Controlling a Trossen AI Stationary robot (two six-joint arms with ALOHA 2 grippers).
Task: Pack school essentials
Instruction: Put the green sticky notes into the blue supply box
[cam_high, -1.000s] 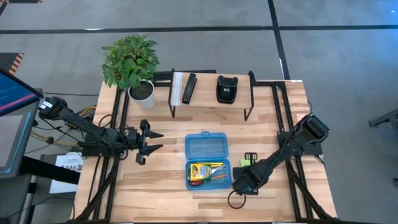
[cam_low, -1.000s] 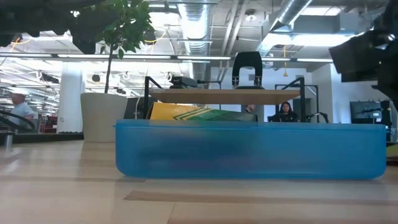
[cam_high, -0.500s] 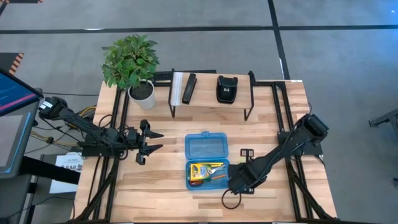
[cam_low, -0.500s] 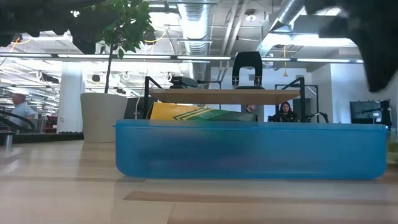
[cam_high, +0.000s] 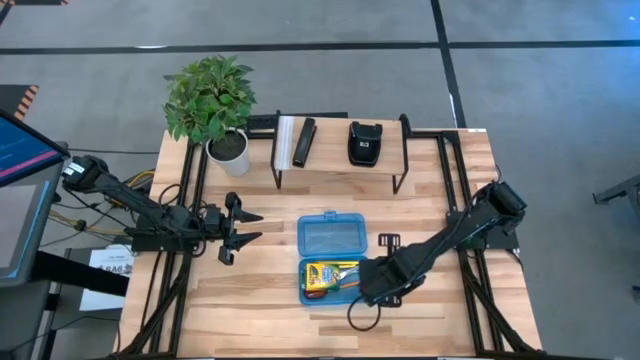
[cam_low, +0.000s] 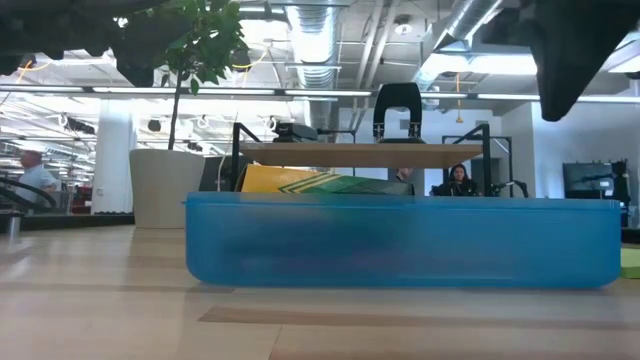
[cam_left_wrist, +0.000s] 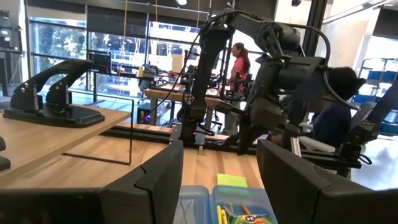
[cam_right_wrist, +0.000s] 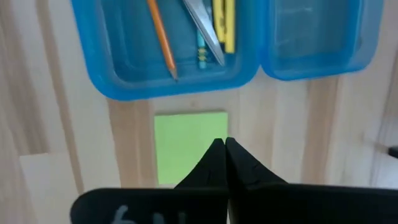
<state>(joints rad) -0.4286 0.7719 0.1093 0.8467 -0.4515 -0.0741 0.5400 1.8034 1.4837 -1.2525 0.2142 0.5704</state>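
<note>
We see an open blue plastic pencil case lying near the middle of a wooden table. Its tray half, toward the front edge, already holds a yellow-green crayon box, yellow pencils, an orange pencil, a thin teal pen and the blades of scissors. The clear lid half lies flat toward the back, so the tray is open from above for loading.

Just outside the tray's right wall, a lime-green sticky-note pad lies flat on the table, not yet packed. In the right wrist view the right gripper hangs directly over the pad with its two dark fingertips pressed together and holding nothing. From above, that arm reaches in from the table's right edge, its gripper beside the case. We judge the pad is the next item to go in; the fingers would have to spread before they could take it, and a thin pad lying flat gives little edge to grip.

The left gripper waits well apart on the table's left side, fingers spread and empty, pointing toward the case.

Behind the case stands a small raised shelf carrying black and white bar-shaped objects and a black hole punch. A potted plant sits at the back left corner.
</note>
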